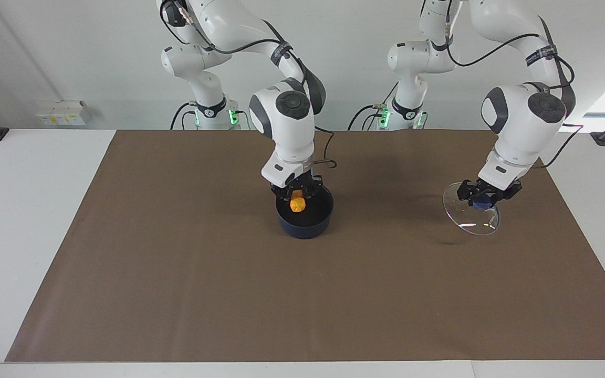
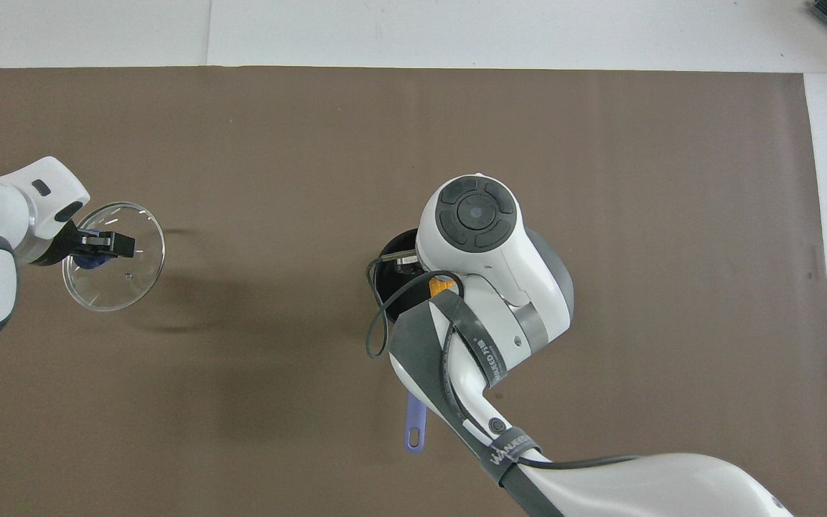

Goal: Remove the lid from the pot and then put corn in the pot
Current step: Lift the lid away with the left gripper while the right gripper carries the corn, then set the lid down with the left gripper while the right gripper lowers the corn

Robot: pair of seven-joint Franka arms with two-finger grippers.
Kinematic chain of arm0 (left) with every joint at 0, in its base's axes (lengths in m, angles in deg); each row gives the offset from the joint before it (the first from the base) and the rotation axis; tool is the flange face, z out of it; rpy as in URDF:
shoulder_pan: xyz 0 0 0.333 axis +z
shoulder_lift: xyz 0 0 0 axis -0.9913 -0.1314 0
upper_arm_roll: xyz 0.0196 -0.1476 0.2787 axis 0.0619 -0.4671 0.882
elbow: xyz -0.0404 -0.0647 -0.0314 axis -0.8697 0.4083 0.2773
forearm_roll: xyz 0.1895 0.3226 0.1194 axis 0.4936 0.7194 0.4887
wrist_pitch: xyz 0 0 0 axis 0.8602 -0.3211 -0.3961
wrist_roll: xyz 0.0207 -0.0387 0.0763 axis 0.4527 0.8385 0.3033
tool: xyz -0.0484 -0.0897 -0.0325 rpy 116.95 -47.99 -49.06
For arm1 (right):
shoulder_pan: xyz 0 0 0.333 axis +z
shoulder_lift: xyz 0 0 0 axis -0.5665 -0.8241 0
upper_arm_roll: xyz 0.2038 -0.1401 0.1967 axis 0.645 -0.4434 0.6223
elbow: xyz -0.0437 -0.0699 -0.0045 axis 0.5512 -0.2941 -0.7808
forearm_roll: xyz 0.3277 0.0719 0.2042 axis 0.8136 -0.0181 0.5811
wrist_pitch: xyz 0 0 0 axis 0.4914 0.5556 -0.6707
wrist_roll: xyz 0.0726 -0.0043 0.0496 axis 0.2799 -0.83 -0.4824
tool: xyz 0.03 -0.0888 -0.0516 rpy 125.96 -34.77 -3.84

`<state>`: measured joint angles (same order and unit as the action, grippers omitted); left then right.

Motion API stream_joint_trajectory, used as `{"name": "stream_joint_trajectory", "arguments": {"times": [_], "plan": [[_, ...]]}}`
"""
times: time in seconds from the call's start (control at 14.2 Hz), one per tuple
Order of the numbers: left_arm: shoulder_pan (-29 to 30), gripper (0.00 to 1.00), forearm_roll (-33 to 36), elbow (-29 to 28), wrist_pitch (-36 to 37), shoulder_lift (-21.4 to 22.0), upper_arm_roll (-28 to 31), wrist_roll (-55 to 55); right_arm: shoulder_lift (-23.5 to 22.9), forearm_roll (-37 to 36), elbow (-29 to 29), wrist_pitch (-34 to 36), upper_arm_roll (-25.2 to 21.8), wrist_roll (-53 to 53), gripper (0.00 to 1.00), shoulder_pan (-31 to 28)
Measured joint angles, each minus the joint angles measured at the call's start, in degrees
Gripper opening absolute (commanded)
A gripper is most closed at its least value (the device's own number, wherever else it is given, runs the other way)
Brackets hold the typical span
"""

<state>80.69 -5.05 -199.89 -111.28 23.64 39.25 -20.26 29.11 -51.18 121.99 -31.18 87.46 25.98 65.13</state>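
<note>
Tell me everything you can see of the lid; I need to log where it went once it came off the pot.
The lid is a round disc of what looks like clear glass with a thin metallic rim and a blue central knob. The left gripper is shut on that knob and holds the lid tilted over the brown mat toward the left arm's end of the table, with its shadow on the mat beneath. It is well apart from the pot, which stands open. Nothing else touches it.
</note>
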Motion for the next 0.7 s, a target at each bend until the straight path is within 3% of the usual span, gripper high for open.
{"name": "stream_joint_trajectory", "arguments": {"times": [0.7], "plan": [[8.56, 0.02, 0.00, -9.78, -11.86, -0.07, -0.03, -14.85, -2.50, 0.00, -0.70, -1.02, -0.01, 0.04, 0.00, 0.85]]}}
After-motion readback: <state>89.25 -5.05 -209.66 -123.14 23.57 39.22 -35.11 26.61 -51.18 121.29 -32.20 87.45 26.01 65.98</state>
